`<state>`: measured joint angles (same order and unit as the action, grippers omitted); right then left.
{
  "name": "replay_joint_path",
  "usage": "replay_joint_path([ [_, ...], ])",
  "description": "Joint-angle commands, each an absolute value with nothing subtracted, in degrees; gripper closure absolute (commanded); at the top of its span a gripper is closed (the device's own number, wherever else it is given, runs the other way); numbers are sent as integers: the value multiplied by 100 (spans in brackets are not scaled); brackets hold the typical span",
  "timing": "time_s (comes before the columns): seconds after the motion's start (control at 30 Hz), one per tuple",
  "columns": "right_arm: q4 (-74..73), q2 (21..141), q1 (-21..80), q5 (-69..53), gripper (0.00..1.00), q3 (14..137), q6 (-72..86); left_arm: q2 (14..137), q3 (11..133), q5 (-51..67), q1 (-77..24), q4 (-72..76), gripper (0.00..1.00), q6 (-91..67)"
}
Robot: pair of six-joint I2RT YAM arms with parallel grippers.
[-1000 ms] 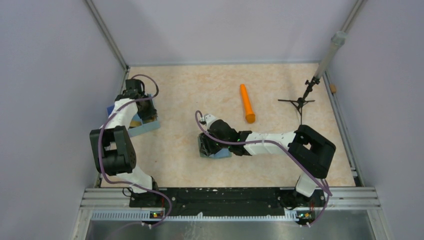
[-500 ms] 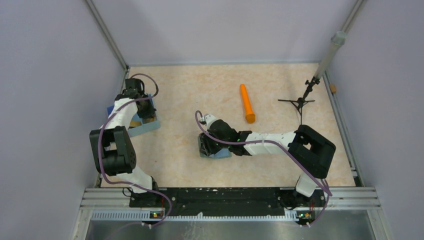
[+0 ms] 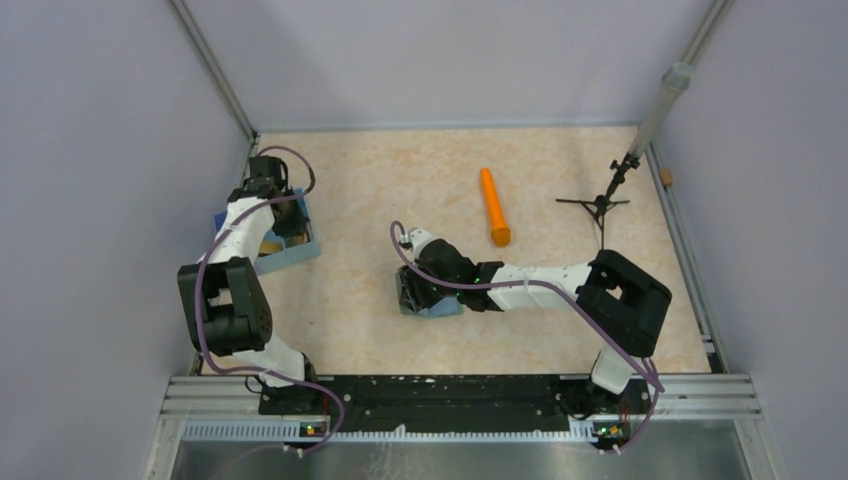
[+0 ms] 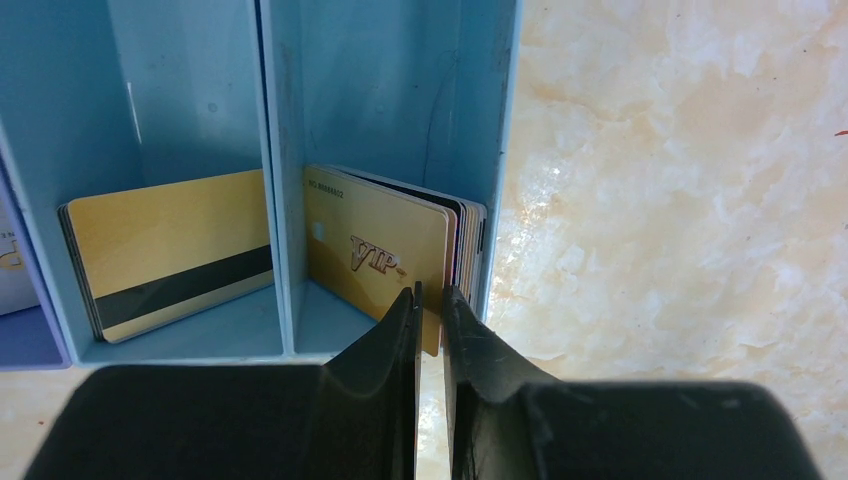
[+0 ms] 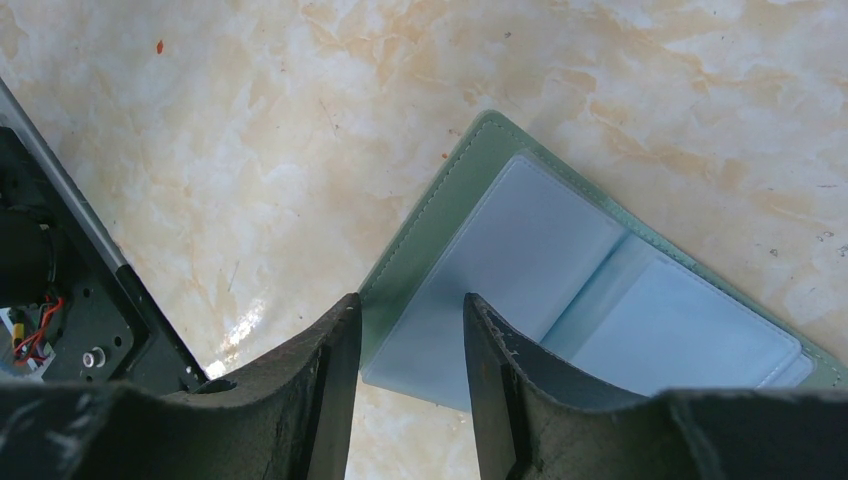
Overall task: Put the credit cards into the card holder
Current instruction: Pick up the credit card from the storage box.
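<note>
**Left fingers pinched on the front card; wallet lies open mid-table**

The cards (image 4: 465, 250) stand on edge as a small stack in the right compartment of the tray (image 4: 285, 150), at the table's (image 3: 360, 180) left edge. My left gripper (image 4: 430, 303) is nipped onto the lower right corner of the front card (image 4: 370, 250), the fingers almost meeting with only the card between them. The tray's right wall sits just beside the stack and the divider presses close on the other side, so the cards are hemmed in. Past the divider, the middle compartment holds more cards, the striped card (image 4: 170, 260) leaning at the front.

The wallet (image 5: 520, 260) lies open and flat near the middle of the table, well apart from the tray. My right gripper (image 5: 410, 305) hangs over its corner with the fingers apart, one beside the green rim and the other over the inner sleeve. I cannot tell whether they touch it.

Farther back lie an orange cylinder (image 3: 494, 207) and a black tripod (image 3: 598, 203).

The front card is gold-tan with "VIP" in darker script. The wallet has a stitched grey-green rim and pale blue pockets.
</note>
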<state>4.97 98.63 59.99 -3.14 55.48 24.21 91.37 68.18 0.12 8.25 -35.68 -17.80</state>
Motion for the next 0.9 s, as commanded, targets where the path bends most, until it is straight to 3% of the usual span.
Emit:
replay_joint_path([
  [0.0, 694, 9556, 6009, -343, 59, 5500, 2456, 8880, 6875, -296, 853, -3667, 83, -1662],
  [0.23, 694, 9544, 6016, -345, 59, 5487, 2460, 8946, 6871, -150, 850, -3661, 74, -1652],
  [0.87, 686, 9462, 6006, -346, 59, 5438, 2489, 8905, 6837, -169, 861, -3700, 69, -1644],
])
